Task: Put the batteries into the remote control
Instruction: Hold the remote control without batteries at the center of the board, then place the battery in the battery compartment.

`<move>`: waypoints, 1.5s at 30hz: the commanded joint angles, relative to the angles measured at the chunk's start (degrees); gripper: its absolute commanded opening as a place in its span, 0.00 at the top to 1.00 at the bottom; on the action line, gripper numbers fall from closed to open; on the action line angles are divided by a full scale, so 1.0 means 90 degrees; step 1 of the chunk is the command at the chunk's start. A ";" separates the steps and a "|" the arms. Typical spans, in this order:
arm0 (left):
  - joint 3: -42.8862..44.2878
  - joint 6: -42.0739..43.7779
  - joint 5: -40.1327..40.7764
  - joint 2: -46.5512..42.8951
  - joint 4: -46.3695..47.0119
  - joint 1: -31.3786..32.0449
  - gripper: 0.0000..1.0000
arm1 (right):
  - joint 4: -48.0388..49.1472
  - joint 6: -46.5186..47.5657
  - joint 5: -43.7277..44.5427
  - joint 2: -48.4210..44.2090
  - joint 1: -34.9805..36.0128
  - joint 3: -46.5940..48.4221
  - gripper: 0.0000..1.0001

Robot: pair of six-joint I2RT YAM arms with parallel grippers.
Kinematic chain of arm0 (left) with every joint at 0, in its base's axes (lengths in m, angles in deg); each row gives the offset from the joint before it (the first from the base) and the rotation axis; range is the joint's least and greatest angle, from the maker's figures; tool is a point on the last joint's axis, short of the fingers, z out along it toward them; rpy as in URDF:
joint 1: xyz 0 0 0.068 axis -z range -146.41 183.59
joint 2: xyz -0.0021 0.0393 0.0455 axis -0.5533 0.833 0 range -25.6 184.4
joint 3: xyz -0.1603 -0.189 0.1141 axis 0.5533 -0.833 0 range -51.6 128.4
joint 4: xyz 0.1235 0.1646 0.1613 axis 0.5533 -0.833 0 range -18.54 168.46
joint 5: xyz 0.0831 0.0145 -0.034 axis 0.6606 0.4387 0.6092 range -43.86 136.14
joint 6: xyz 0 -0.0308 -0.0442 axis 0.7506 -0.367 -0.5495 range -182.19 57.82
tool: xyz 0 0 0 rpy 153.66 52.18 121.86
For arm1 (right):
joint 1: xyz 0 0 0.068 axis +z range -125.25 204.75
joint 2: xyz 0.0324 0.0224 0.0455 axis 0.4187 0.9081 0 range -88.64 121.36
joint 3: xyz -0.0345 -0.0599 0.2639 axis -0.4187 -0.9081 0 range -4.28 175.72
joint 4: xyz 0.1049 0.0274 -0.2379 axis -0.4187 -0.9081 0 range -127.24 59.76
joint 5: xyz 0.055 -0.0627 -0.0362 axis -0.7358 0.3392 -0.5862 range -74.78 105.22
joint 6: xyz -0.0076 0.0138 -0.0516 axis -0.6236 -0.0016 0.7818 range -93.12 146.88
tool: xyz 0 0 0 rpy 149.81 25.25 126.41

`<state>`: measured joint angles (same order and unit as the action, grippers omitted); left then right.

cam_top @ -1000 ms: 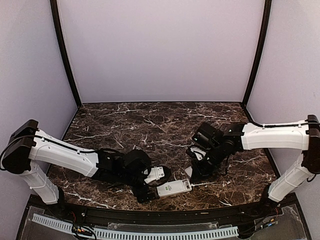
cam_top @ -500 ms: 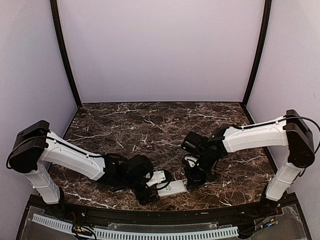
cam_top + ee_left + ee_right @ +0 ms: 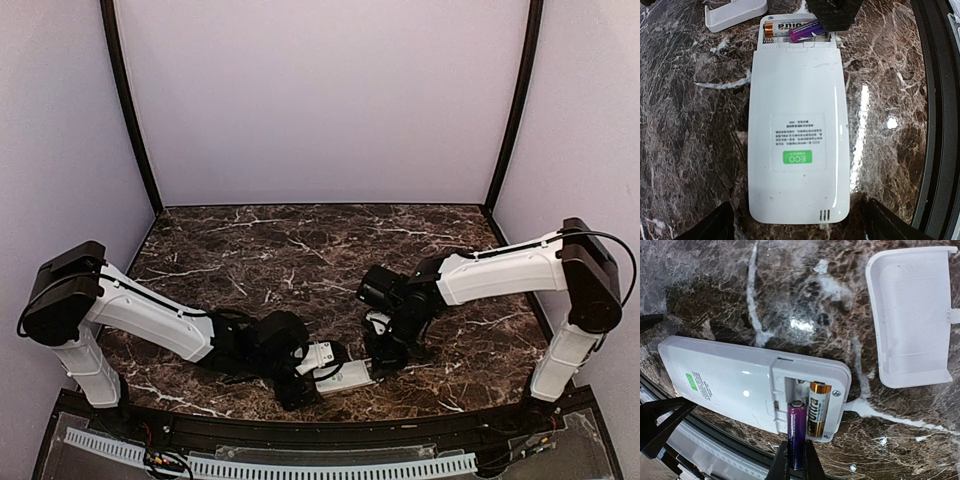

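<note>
The white remote control (image 3: 797,125) lies face down on the marble by the front edge, with its battery bay open; it also shows in the top view (image 3: 345,377). A gold-and-black battery (image 3: 817,415) sits in one slot. My right gripper (image 3: 796,462) is shut on a purple battery (image 3: 796,432), whose tip rests in the empty slot beside the gold one. My left gripper (image 3: 800,231) is open. Its fingers (image 3: 715,225) straddle the remote's closed end with a gap on each side.
The loose white cover plate (image 3: 912,315) lies inside-up on the marble just beyond the remote's open end. The table's black front rim (image 3: 940,100) runs close along one side of the remote. Both arms meet low at the front centre (image 3: 340,365).
My right gripper has moved left and down to the remote's open end with the purple battery. My left arm has shifted slightly right, and the remote has stayed in place.
</note>
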<state>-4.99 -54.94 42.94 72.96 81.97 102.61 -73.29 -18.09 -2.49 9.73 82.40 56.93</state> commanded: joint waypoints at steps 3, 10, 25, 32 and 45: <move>-0.0058 -0.0031 -0.0013 0.0082 -0.0167 0.0037 0.11 | -0.0295 -0.0023 0.0450 0.0174 0.0041 0.0326 1.00; -0.0081 -0.0046 0.0002 0.0093 -0.0182 0.0032 0.12 | -0.0185 -0.0061 0.0414 0.0317 0.0047 0.0351 1.00; -0.0149 -0.0064 0.0043 0.0098 -0.0185 0.0037 0.12 | -0.0394 -0.0160 0.0549 0.0387 0.0079 0.0410 1.00; -0.0183 -0.0053 0.0090 0.0092 -0.0203 0.0037 0.13 | -0.0533 -0.0220 0.0615 0.0341 0.0103 0.0408 1.00; -0.0220 -0.0063 0.0064 0.0103 -0.0187 0.0037 0.13 | -0.0541 -0.0218 0.0645 0.0489 0.0124 0.0521 0.84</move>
<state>-5.21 -55.40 42.91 73.00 82.30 102.63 -75.91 -19.88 1.70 12.99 83.01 60.52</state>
